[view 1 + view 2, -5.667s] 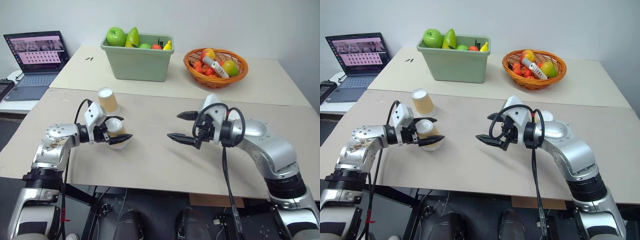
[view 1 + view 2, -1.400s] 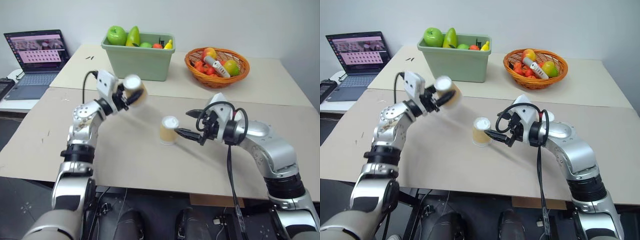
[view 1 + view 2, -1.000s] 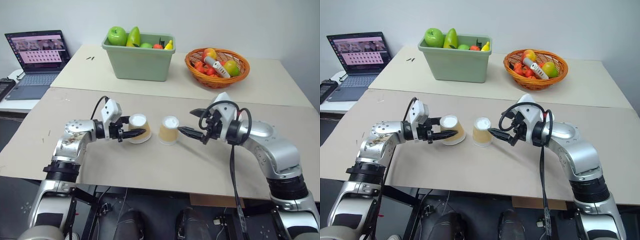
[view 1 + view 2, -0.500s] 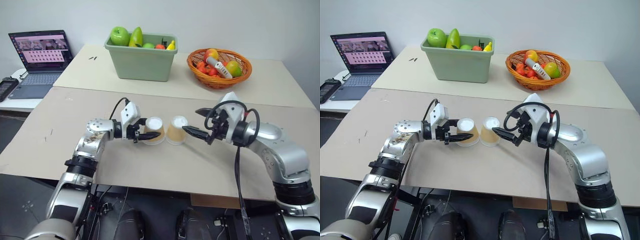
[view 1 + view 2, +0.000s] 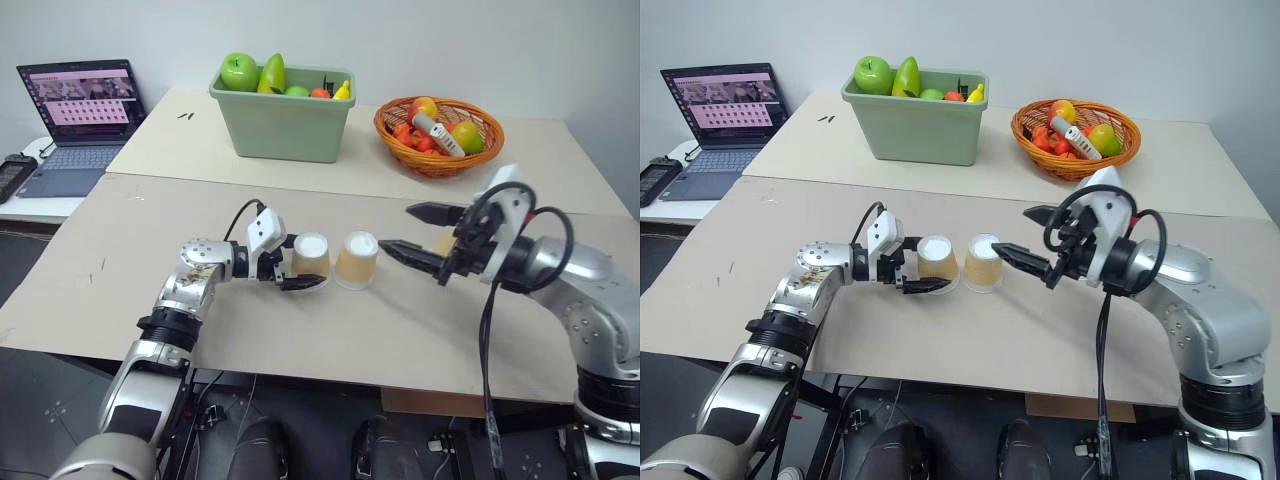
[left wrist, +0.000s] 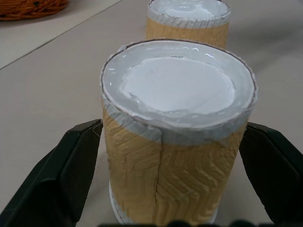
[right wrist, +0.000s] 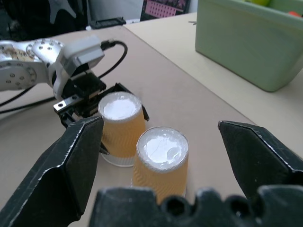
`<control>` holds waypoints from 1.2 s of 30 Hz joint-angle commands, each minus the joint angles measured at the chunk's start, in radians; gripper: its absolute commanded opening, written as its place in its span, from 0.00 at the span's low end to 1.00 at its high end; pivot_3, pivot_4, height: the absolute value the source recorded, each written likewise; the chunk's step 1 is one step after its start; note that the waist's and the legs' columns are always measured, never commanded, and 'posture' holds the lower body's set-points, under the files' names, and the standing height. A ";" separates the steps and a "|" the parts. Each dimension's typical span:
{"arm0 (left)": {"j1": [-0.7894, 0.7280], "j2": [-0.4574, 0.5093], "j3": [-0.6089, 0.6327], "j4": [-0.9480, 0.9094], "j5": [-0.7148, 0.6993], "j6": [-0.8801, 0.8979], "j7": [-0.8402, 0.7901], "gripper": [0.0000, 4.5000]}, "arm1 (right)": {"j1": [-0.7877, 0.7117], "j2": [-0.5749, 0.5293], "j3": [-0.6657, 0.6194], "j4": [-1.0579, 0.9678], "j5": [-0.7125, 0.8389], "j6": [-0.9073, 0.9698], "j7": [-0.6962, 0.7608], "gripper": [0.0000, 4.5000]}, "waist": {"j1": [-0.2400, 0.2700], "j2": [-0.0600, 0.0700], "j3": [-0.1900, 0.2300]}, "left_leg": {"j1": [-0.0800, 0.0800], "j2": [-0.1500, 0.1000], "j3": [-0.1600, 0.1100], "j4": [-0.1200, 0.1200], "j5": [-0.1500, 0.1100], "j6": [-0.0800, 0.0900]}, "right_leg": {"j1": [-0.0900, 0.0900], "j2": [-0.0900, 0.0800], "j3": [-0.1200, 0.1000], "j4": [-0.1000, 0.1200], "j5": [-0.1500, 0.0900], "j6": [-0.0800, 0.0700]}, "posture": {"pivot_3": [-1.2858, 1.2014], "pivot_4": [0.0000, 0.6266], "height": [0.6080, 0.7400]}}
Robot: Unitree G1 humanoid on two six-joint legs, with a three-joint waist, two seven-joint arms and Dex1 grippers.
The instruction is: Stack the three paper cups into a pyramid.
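Two tan paper cups stand upside down, side by side and nearly touching, on the table's middle: the left cup (image 5: 311, 260) and the right cup (image 5: 357, 258). My left gripper (image 5: 297, 265) is open around the left cup, one finger (image 6: 61, 184) on each side with a small gap. In the left wrist view that cup (image 6: 175, 137) sits between the fingers, the other cup (image 6: 188, 21) just beyond. My right gripper (image 5: 397, 227) hangs open and empty, above and to the right of the pair. A tan bit of the third cup (image 5: 444, 240) peeks from behind it.
At the back stand a green bin (image 5: 285, 125) with fruit and an orange basket (image 5: 438, 130) of fruit. A laptop (image 5: 75, 100) sits on a side table at far left. Bare table lies in front of the cups up to the front edge (image 5: 330, 372).
My left gripper brought its cup right up beside the standing cup, set it down and opened. My right gripper lifted and drew back to the right, away from the cups.
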State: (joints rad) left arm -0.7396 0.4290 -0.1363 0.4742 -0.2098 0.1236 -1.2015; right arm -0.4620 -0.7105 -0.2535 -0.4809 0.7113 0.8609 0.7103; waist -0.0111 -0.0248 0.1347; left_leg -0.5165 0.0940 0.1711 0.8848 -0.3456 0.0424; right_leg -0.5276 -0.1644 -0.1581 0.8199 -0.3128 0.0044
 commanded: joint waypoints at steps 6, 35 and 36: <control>0.093 0.174 0.091 -0.388 -0.153 0.239 -0.050 0.99 | 0.177 -0.192 -0.172 0.066 -0.022 -0.035 0.082 1.00 | -0.001 0.000 0.000 | 0.002 0.000 0.000 -0.001 0.000 0.000 | 0.001 0.000 0.001 0.000 0.000 0.000 | 0.52 0.24 0.36; 0.144 0.310 0.210 -0.774 -0.388 0.551 0.135 0.99 | -0.128 -0.012 0.090 0.640 -0.351 -0.270 -0.020 1.00 | -0.001 0.002 0.001 | 0.004 0.000 0.002 -0.001 0.000 0.000 | 0.001 0.000 0.005 0.001 -0.001 0.001 | 0.52 0.24 0.36; 0.144 0.310 0.209 -0.774 -0.388 0.551 0.136 0.99 | -0.130 -0.009 0.089 0.644 -0.352 -0.270 -0.020 1.00 | -0.001 0.002 0.001 | 0.005 0.000 0.002 -0.001 0.000 0.000 | 0.001 0.000 0.005 0.002 -0.001 0.001 | 0.52 0.24 0.36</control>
State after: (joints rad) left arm -0.5897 0.7252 0.0611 -0.2649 -0.5832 0.6796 -1.0706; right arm -0.5628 -0.7151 -0.1153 0.1699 0.3387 0.6074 0.6935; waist -0.0124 -0.0231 0.1354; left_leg -0.5120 0.0935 0.1729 0.8837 -0.3456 0.0424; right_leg -0.5266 -0.1646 -0.1533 0.8215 -0.3135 0.0055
